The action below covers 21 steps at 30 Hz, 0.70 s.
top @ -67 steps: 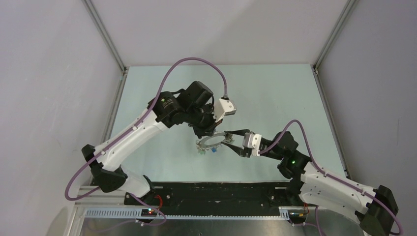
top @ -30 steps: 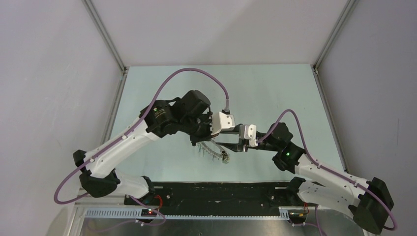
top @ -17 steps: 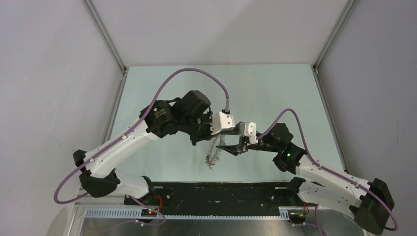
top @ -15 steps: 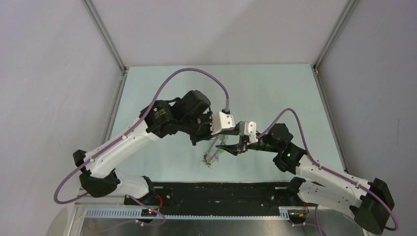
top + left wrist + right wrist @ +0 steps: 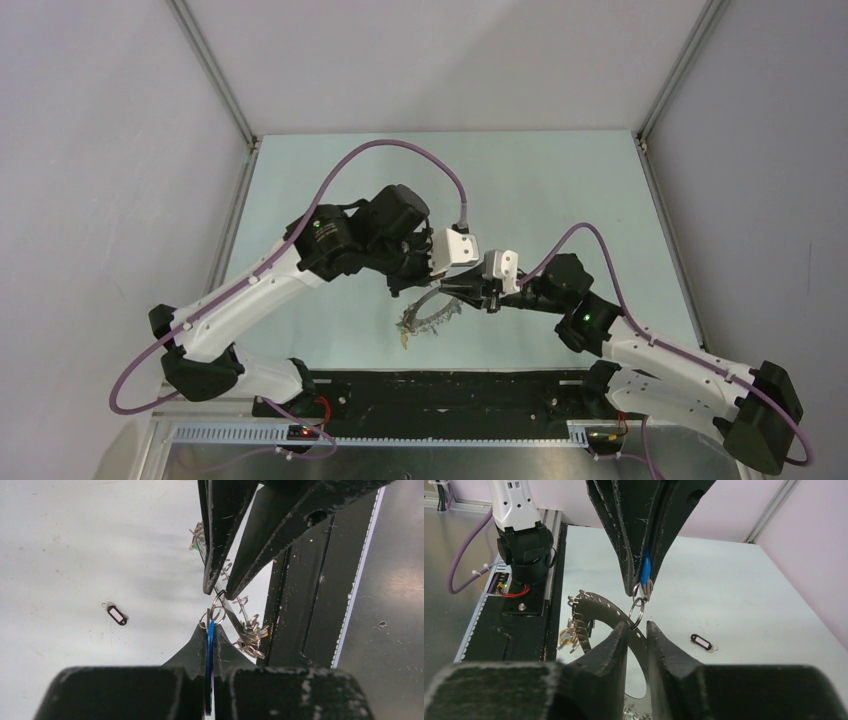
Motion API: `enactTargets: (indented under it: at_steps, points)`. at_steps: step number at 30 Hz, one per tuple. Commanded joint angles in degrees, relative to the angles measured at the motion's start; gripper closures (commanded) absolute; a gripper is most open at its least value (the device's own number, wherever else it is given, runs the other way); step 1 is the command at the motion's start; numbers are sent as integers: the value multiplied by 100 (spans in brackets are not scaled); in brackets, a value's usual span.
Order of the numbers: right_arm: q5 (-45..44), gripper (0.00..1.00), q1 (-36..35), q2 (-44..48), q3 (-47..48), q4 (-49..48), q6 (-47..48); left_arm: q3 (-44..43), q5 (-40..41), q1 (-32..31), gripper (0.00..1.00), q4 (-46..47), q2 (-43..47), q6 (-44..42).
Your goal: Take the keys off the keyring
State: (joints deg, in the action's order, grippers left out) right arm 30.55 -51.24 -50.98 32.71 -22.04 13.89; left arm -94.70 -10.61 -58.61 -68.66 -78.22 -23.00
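The keyring (image 5: pixel 596 605) is a flat grey perforated hoop held up off the table. Silver keys (image 5: pixel 571 630) hang bunched on its low side, one with a yellow head. My right gripper (image 5: pixel 636 626) is closing on the hoop's band. My left gripper (image 5: pixel 210 626) is shut on a blue key tag (image 5: pixel 210 645), whose small split ring (image 5: pixel 216 611) links to the hoop right at the right gripper's tips (image 5: pixel 220 591). In the top view both grippers meet mid-table, the right gripper (image 5: pixel 468 293) beside the hanging keyring (image 5: pixel 425 318); the left gripper's tips are hidden under its wrist.
A small black tag (image 5: pixel 701 641) with a white label lies loose on the table; it also shows in the left wrist view (image 5: pixel 116 615). The black base strip (image 5: pixel 440 390) runs along the near table edge. Grey walls close in the left, right and far sides.
Both grippers stayed close together, with the keyring held up off the table. In the last half second the hanging hoop and its keys swung to the left and the right gripper shifted slightly left.
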Motion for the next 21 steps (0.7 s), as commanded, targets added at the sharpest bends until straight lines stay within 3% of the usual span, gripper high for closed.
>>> enactTargets:
  at_steps: [1, 6, 14, 21]
  points:
    - [161, 82, -77, 118, 254, -14, 222, -192, -7, -49, 100, 292, 152, -114]
    - [126, 100, -126, 168, 253, -54, 294, -175, -40, -54, 100, 304, 148, -137]
    - [206, 100, -64, 293, 327, -114, -198, 24, -108, -84, 100, 318, 215, -344]
    - [428, 100, 93, 117, 910, 581, -1062, 51, -76, -92, 100, 385, 224, -408]
